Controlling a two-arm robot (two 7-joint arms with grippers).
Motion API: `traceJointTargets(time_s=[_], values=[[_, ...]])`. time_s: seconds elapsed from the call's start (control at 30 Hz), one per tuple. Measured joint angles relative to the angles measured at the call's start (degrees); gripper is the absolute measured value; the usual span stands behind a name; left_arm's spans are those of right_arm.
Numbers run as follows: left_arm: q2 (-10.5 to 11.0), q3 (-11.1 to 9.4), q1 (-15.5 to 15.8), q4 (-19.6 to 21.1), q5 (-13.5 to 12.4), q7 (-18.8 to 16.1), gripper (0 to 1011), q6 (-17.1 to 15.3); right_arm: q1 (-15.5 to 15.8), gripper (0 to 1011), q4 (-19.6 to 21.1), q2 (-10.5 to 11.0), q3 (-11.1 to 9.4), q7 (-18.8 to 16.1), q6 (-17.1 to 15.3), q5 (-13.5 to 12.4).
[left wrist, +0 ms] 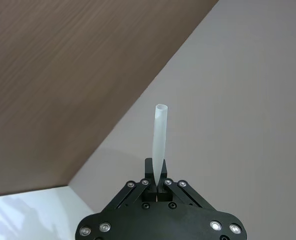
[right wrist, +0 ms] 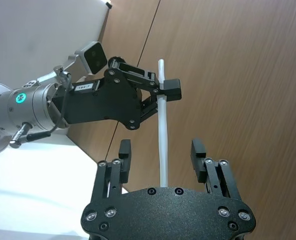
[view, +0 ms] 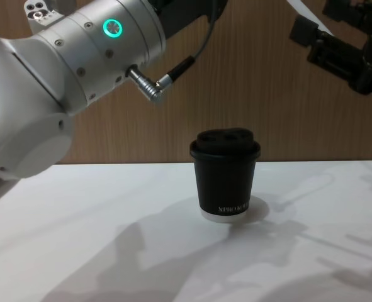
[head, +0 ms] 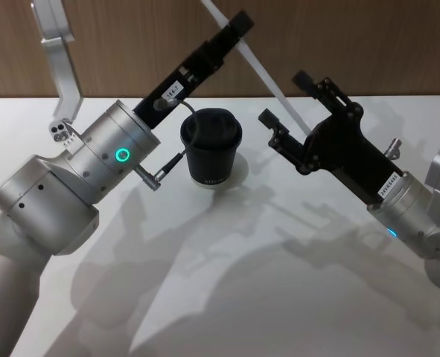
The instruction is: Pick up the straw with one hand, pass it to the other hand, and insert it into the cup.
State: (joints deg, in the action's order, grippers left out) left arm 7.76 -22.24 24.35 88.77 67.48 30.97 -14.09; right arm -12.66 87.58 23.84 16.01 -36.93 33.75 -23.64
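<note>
The white straw (head: 260, 71) slants in the air above and behind the cup (head: 211, 149), a black lidded paper cup standing upright on the table. My left gripper (head: 234, 33), on the silver wrist with the green ring, is shut on the straw (left wrist: 159, 135) near its upper part. My right gripper (head: 287, 98) is open, and the straw's lower part (right wrist: 163, 150) runs between its two spread fingers (right wrist: 198, 152) without either one pressing on it. The cup (view: 225, 176) stands below and between both grippers.
A white table (head: 227, 282) spreads in front of the cup, crossed by the arms' shadows. A wood-panelled wall (head: 339, 44) stands right behind the table's far edge. The left arm's thin black cable (head: 176, 152) loops close to the cup's lid.
</note>
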Motion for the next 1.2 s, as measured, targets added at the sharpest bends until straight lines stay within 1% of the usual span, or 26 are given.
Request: traceJointTargets(time_s=[0.07,0.13,0.17,0.23,0.27,0.37,0.4,0.47,0.5,0.63,0.73,0.8,0.87,1.0,1.03,1.13,1.2], values=[[0.27,-0.29,0.28,0.07,-1.08,-0.37,5,0.61,0.0,745,0.0,0.0,0.0,0.0,0.0,0.0],[0.65,-0.79,0.66,0.17,-2.55,-0.94,6,1.43,0.0,826,0.0,0.0,0.0,0.0,0.0,0.0],[0.93,-1.09,0.95,0.28,-3.77,-1.47,6,2.03,0.0,826,0.0,0.0,0.0,0.0,0.0,0.0],[1.26,-1.43,1.3,0.39,-4.86,-1.99,5,2.57,0.0,896,0.0,0.0,0.0,0.0,0.0,0.0],[1.56,-1.72,1.61,0.56,-6.11,-2.62,6,3.14,0.0,913,0.0,0.0,0.0,0.0,0.0,0.0],[2.11,-2.19,2.14,0.86,-7.83,-3.54,6,3.82,0.0,986,0.0,0.0,0.0,0.0,0.0,0.0],[2.45,-2.5,2.48,1.1,-8.98,-4.2,6,4.19,0.0,1001,0.0,0.0,0.0,0.0,0.0,0.0],[2.82,-2.81,2.84,1.37,-10.29,-5.02,6,4.59,0.0,1001,0.0,0.0,0.0,0.0,0.0,0.0],[3.18,-3.11,3.18,1.64,-11.44,-5.75,6,4.9,0.0,1001,0.0,0.0,0.0,0.0,0.0,0.0],[4.04,-3.75,3.93,2.34,-13.8,-7.32,5,5.37,0.0,1001,0.0,0.0,0.0,0.0,0.0,0.0],[5.14,-4.39,4.76,3.36,-16.82,-9.37,5,5.68,0.0,1001,0.0,0.0,0.0,0.0,0.0,0.0],[5.67,-4.63,5.1,3.87,-17.89,-10.07,5,5.71,0.0,1001,0.0,0.0,0.0,0.0,0.0,0.0],[6.39,-4.92,5.48,4.58,-19.58,-11.21,6,5.71,0.0,1001,0.0,0.0,0.0,0.0,0.0,0.0],[8.04,-5.4,6.24,6.29,-22.64,-13.21,6,5.14,0.0,1001,0.0,0.0,0.0,0.0,0.0,0.0],[8.04,-5.4,6.24,6.29,-22.64,-13.21,5,5.14,0.0,1001,0.0,0.0,0.0,0.0,0.0,0.0],[9.3,-5.6,6.71,7.74,-24.75,-14.6,6,4.2,0.0,1001,0.0,0.0,0.0,0.0,0.0,0.0],[9.79,-5.62,6.87,8.29,-25.43,-15.03,5,3.82,0.0,1001,0.0,0.0,0.0,0.0,0.0,0.0]])
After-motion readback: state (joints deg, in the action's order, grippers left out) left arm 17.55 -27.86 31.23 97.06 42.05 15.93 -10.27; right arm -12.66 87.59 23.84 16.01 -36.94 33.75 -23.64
